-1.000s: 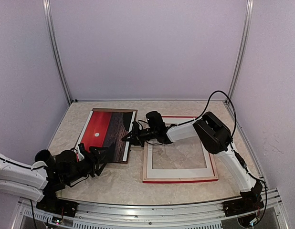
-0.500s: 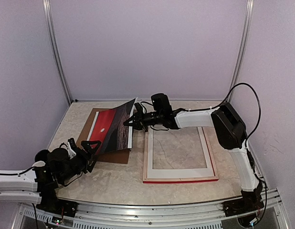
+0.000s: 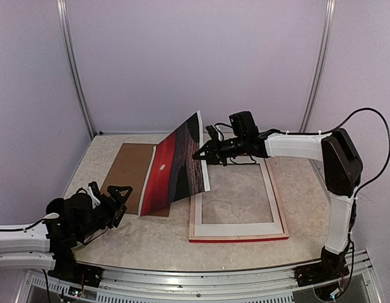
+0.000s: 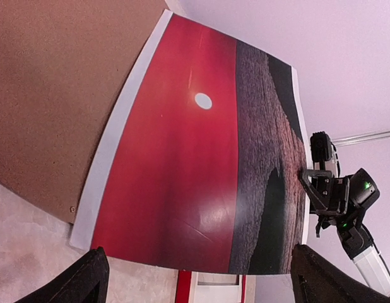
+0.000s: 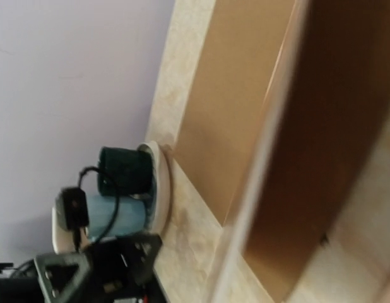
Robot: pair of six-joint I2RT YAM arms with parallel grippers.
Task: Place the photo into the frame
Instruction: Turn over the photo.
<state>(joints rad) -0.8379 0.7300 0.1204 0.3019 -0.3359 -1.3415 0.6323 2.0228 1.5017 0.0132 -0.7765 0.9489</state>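
while it is pinched along its upper right edge by the right gripper, the photo is held up off the table at a steep tilt, with the red sky and small white sun turned toward the near left. its lower left corner is seen down by the near edge of the brown backing board, which is laid flat on the table to the left. the frame is laid flat just right of the photo, pale side up, with red showing along its near edge. the photo's lower right corner is seen over the frame's left rail. the left gripper is held low by the board's near left corner, fingers spread wide, apart from the photo.
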